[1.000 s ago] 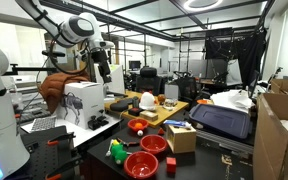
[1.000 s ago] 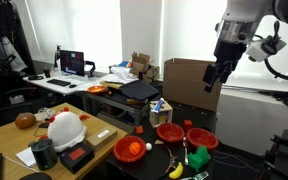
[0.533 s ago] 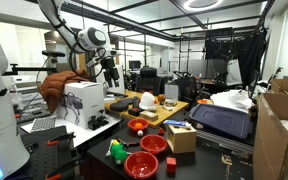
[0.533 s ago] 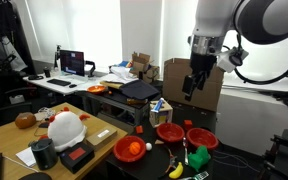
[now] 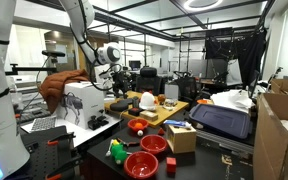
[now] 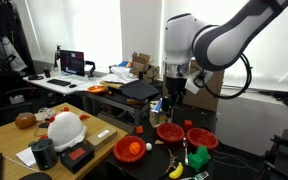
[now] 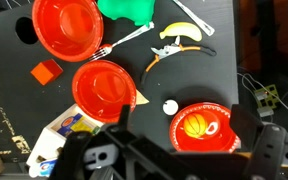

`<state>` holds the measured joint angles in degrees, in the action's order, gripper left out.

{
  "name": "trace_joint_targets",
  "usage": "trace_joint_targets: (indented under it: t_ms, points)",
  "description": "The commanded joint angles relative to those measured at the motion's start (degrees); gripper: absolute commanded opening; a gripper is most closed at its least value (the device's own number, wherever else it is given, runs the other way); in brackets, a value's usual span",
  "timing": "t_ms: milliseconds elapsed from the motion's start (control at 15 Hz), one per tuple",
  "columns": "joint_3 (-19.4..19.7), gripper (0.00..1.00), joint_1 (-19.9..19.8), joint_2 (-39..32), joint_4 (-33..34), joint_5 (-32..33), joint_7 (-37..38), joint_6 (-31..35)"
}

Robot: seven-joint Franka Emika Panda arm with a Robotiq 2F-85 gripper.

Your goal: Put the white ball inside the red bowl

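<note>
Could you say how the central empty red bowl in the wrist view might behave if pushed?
The red bowl looks thin, glossy plastic: probably light and stiff. Wide and low on the black table, it would likely slide rather than tip.

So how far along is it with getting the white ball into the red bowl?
Nothing looks done: the white ball sits on the black table, not in any of the red bowls. In hand: nothing; the fingers hang open and empty above those bowls. Left: reach the ball, grasp it, carry it over, release.
</note>
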<state>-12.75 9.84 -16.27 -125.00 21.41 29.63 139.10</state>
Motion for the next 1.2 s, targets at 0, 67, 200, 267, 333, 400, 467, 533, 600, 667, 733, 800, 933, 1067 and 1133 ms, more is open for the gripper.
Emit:
trace_joint_targets:
  t_ms: [0,67,200,267,333,400,467,533,600,667,733,800,933,1067,1133]
  points:
    - [3.8,1.00,4.2,-6.1,6.0,0.7,-5.3,0.0]
    - [4.3,1.00,4.9,-7.3,7.1,0.4,-7.3,-0.2]
    - [4.6,1.00,5.6,-9.6,8.8,0.0,-12.7,0.0]
    - [4.7,1.00,5.9,-10.6,9.3,0.2,-15.5,0.4]
    - [4.2,1.00,5.9,-11.7,9.6,-0.4,-18.5,0.4]
    - [4.1,1.00,6.3,-12.6,9.9,-0.1,-20.7,0.3]
    - [4.0,1.00,6.5,-13.7,10.5,0.0,-22.9,0.1]
    - [4.0,1.00,6.9,-14.7,11.2,0.0,-24.6,0.1]
    - [4.4,1.00,7.5,-16.0,12.2,0.7,-25.6,0.2]
    - [4.6,1.00,7.8,-17.5,13.5,0.8,-26.8,0.3]
    - [4.8,1.00,8.0,-19.6,15.6,0.7,-28.0,0.3]
    - [5.0,1.00,8.2,-21.4,17.5,0.7,-29.1,0.3]
    - [5.4,1.00,8.1,-25.7,22.7,0.6,-31.9,0.1]
    - [6.6,1.00,7.8,-30.9,29.7,0.7,-34.7,-0.6]
    - [7.2,1.00,7.6,-33.2,32.9,0.7,-36.0,-1.0]
